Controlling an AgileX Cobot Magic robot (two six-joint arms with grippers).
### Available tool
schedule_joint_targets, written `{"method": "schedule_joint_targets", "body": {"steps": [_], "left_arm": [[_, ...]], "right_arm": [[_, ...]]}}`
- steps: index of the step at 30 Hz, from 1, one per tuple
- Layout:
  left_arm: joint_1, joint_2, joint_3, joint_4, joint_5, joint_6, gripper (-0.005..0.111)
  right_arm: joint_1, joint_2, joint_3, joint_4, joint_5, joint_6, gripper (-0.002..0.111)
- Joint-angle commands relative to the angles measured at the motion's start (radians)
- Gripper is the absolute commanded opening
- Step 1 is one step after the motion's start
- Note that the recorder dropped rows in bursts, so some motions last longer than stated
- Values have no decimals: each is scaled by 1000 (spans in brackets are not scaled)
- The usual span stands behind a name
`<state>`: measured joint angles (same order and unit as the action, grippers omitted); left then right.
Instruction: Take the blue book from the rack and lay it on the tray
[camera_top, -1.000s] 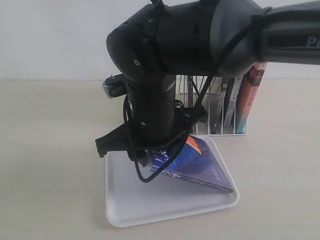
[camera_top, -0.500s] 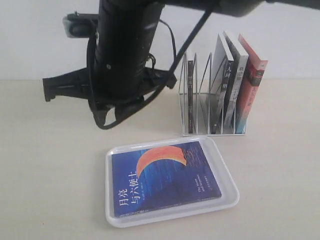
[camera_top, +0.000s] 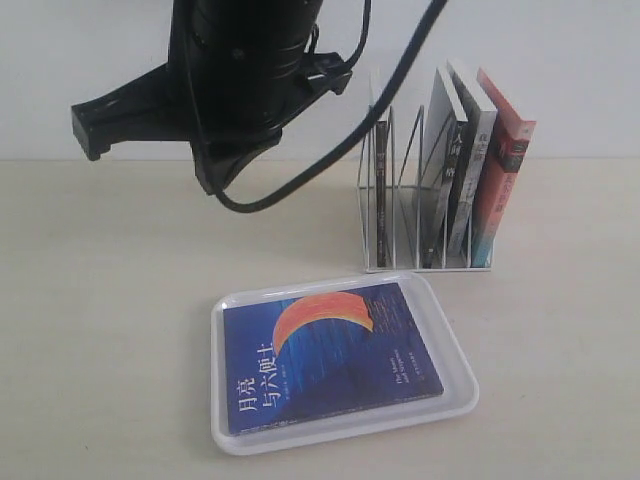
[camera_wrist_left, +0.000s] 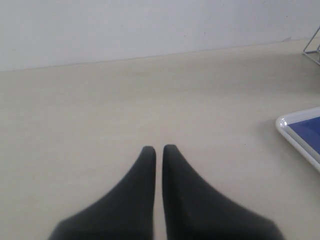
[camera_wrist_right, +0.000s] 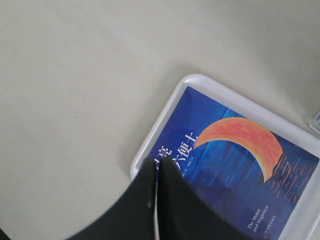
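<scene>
Hovering above 1 corner of the tray (camera_wrist_right: 159, 120), the right gripper (camera_wrist_right: 156, 162) had its 2 fingers pressed together, nothing pinched. Right under and past its tips, the blue book (camera_wrist_right: 235, 165) lay flat, cover up, inside the tray. Farther off stood the rack (camera_top: 420, 268). The left gripper (camera_wrist_left: 159, 148) was squeezed nearly together too, empty, over bare table (camera_wrist_left: 100, 100), with the tray off to one side.

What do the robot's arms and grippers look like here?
Left gripper and right gripper: matte black fingers tapering to rounded tips. The arm in the exterior view is black, with a black cable looping beneath it. No markings show.
</scene>
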<state>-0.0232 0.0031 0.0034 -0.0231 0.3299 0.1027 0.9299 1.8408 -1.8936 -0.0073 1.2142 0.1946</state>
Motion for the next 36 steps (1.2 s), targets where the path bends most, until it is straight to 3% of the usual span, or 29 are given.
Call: {"method": "schedule_joint_targets", "body": {"steps": [1,14,19,25,36], "left_arm": [[2,-3,-3,-2,-16,2,5],[2,-3,-3,-2,-16,2,5],[2,-3,-3,-2,-16,2,5],[2,-3,-3,-2,-16,2,5],[2,-3,-3,-2,-16,2,5]], "right_arm": [[-4,-12,-7,-8,-67,-26,0],[-4,-154,7,-164,-115,-44,0],[-4,-436,309,-226,-437,-46,0],[-4,-681,674,-253,-676,-46,0],[-4,-917,1246,-309,-1128,-47,0]]}}
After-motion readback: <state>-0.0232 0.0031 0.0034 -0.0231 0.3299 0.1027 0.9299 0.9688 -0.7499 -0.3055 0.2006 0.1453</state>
